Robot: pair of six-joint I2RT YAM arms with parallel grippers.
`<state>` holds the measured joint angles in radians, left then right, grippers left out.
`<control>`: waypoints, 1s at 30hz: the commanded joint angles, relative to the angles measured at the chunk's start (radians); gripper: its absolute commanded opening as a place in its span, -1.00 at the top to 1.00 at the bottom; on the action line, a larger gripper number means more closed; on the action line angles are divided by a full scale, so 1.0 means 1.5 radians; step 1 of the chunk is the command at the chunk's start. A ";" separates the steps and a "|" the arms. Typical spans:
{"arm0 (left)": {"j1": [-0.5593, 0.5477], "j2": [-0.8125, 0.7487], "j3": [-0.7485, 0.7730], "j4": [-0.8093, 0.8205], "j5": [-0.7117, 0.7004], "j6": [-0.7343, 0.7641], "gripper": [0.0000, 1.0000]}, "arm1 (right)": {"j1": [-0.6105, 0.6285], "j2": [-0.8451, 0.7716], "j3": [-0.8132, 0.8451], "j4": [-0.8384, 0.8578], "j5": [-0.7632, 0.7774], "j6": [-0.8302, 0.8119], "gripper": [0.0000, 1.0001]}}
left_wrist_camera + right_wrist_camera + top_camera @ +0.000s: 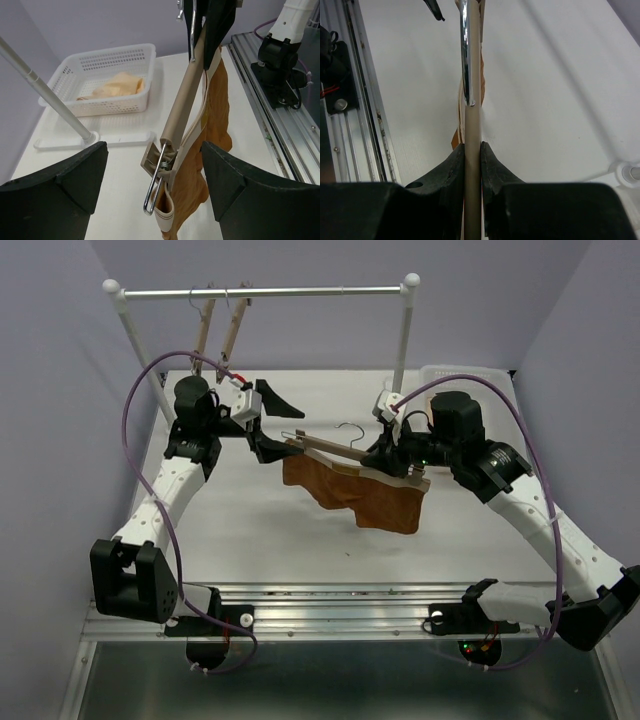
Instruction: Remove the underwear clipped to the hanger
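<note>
The light-wood hanger (355,455) is held level above the table, with the rust-brown underwear (365,498) hanging from it. My right gripper (397,462) is shut on the bar just right of the hook; in the right wrist view the fingers (455,170) pinch the bar (472,125), and a sliver of underwear (455,137) shows beside it. My left gripper (268,426) is open at the hanger's left end. In the left wrist view its fingers (55,185) stand wide on either side of the end clip (162,162), which still grips the underwear's (217,110) pale waistband, without touching it.
A clothes rail (270,291) with two more wooden hangers (218,325) stands at the back. A white basket (102,75) holding a pale beige cloth (117,84) sits at the back right. A metal rail (330,615) runs along the near table edge.
</note>
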<state>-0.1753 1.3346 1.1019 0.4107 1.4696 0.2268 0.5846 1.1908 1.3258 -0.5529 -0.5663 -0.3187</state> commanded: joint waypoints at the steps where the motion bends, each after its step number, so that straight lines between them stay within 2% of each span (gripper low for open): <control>1: -0.003 0.012 0.024 0.008 0.026 -0.001 -0.71 | 0.003 -0.024 0.002 0.058 -0.012 -0.002 0.99; 3: -0.003 0.014 0.024 0.010 0.035 0.000 -0.69 | 0.003 -0.029 -0.003 0.068 -0.017 0.001 0.99; 9: -0.003 0.019 0.032 0.007 0.044 -0.006 -0.41 | 0.003 -0.030 -0.003 0.076 -0.017 -0.001 0.99; 24: -0.003 0.021 0.048 0.007 0.063 -0.027 -0.38 | 0.003 -0.015 -0.007 0.061 -0.001 -0.009 0.99; 30: -0.003 0.027 0.050 0.007 0.065 -0.026 0.06 | 0.003 -0.014 -0.004 0.063 0.004 -0.005 0.99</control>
<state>-0.1757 1.3773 1.1301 0.3988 1.4822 0.1925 0.5842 1.1797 1.3094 -0.5144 -0.5552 -0.3225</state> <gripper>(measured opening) 0.508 0.201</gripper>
